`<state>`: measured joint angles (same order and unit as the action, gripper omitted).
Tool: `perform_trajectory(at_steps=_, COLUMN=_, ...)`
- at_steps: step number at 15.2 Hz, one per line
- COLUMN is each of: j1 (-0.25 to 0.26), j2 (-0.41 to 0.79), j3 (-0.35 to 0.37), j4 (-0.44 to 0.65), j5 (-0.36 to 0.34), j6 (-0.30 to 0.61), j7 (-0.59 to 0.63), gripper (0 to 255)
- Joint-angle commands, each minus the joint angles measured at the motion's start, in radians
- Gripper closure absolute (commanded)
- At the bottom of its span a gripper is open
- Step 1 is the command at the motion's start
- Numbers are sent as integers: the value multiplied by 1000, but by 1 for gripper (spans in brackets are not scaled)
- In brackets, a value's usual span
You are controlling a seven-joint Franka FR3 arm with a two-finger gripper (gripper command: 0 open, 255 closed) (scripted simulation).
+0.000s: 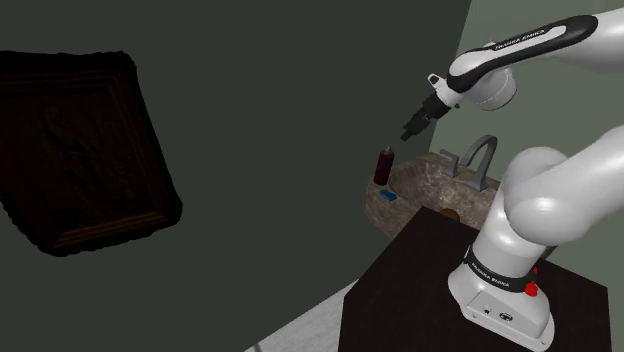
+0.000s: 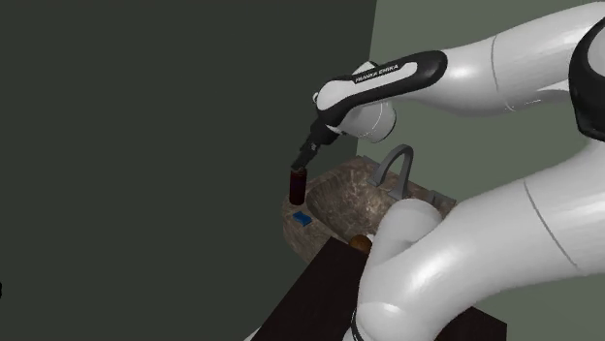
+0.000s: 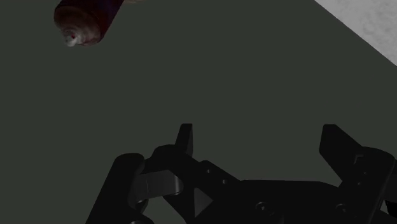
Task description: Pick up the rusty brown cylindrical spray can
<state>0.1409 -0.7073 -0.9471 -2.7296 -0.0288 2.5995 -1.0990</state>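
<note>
Our black two-finger gripper (image 1: 411, 131) hangs, fingers (image 3: 184, 141) apart, a little above the dark reddish-brown cylindrical spray can (image 1: 384, 166), upright on the mottled brown counter's (image 1: 420, 190) corner; apart, we think, to descend around it

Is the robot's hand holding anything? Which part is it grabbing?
Nothing is held. The hand is open and empty, and the dark reddish-brown spray can sits apart from it, untouched.

The arm's dark forearm band (image 1: 525, 37) reads "FRANKA EMIKA".
</note>
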Motion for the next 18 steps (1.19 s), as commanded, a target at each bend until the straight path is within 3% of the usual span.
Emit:
perform_trajectory(at_steps=1, j1=97, j2=31, j3=-137, j4=26, j5=31, j6=57, j7=-101, gripper=0)
perform_trajectory(at_steps=6, j1=418, j2=27, j3=-513, j4=143, j5=90, j6=147, j7=-311, gripper=0)
perform_trajectory(at_steps=10, j1=644, j2=-66, j3=-763, j4=268, j5=80, j6=176, j7=-423, gripper=0)
perform_trajectory(at_steps=14, j1=807, j2=-201, j3=-929, j4=419, j5=48, j6=170, j7=-508, gripper=0)
perform_trajectory(at_steps=18, j1=929, j2=-350, j3=-1029, j4=596, j5=21, j6=131, j7=-585, gripper=0)
